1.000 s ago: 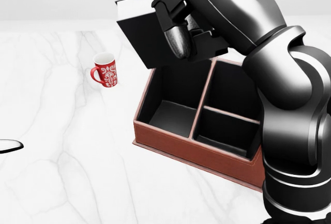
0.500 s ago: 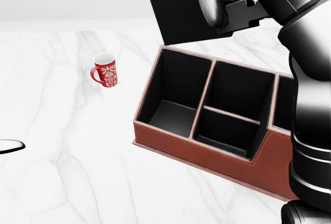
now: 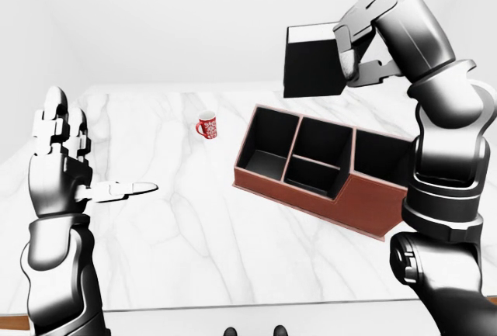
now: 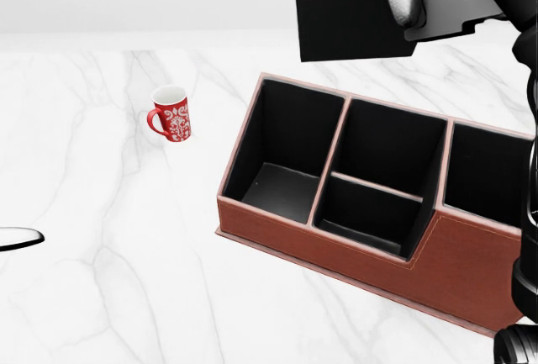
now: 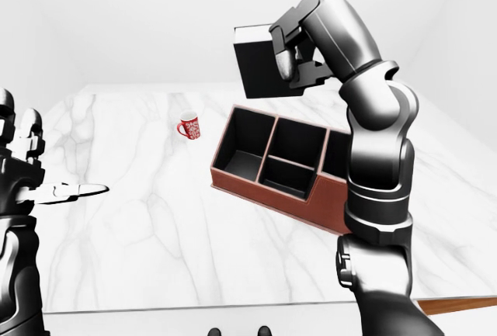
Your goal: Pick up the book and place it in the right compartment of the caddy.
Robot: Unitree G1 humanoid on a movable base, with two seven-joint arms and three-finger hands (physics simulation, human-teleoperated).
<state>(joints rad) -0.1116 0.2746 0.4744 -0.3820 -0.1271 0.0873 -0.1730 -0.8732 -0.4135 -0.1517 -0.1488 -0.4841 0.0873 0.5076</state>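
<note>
The right hand (image 3: 359, 41) is gripping the black book (image 3: 312, 60) and holding it in the air, high above the caddy (image 3: 326, 167). Its fingers (image 5: 281, 58) are wrapping over the book's right-hand edge in the right-eye view, the thumb-side pressing on the cover. The right arm is bending sharply: the upper arm is rising straight from the shoulder at the bottom of the left-eye view, and the forearm is angling up and toward the left, so the wrist is sitting at the top of the arm. The book is tilting slightly, its pale page edge showing along the top, and it is touching nothing but the hand. In the left-eye view it is hanging roughly over the caddy's middle section rather than over the right compartment.

The caddy is lying skewed on the marble table (image 3: 178, 235), nearer the table's far right part, its compartments showing dark interiors. A red mug (image 3: 206, 126) is standing upright to the caddy's left, well apart from it.

The left hand (image 3: 66, 157) is raised beside the table's left edge, palm up, fingers spread and upright, one finger pointing sideways, holding nothing.
</note>
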